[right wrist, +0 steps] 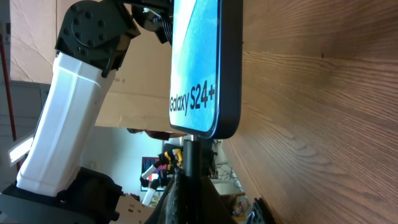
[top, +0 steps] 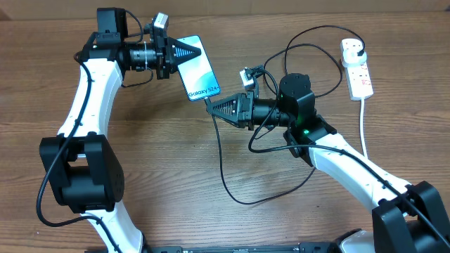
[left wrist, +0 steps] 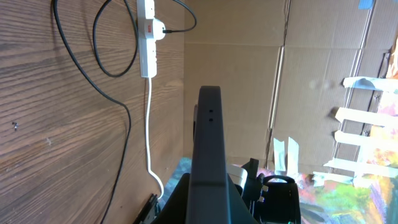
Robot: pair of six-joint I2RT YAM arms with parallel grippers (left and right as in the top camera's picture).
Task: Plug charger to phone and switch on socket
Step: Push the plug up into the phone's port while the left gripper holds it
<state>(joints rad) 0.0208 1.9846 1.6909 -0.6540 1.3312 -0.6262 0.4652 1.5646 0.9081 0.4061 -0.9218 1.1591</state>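
The phone (top: pixel 200 72), blue screen up, hangs well above the table, and my left gripper (top: pixel 197 50) is shut on its upper end. In the left wrist view the phone (left wrist: pixel 208 137) shows edge-on between the jaws. My right gripper (top: pixel 210 106) is shut on the charger's small connector tip (right wrist: pixel 190 152), which meets the phone's (right wrist: pixel 198 62) bottom edge; whether it is seated I cannot tell. The charger's black cable (top: pixel 221 161) loops across the table to its plug (top: pixel 355 48) in the white socket (top: pixel 357 70) at the far right. The switch position is too small to read.
The socket's thick white cord (top: pixel 363 123) runs toward the front right beside my right arm. Loose black cable loops (top: pixel 309 31) lie between the right gripper and the socket. A cardboard wall (left wrist: pixel 280 81) stands behind the table's far edge.
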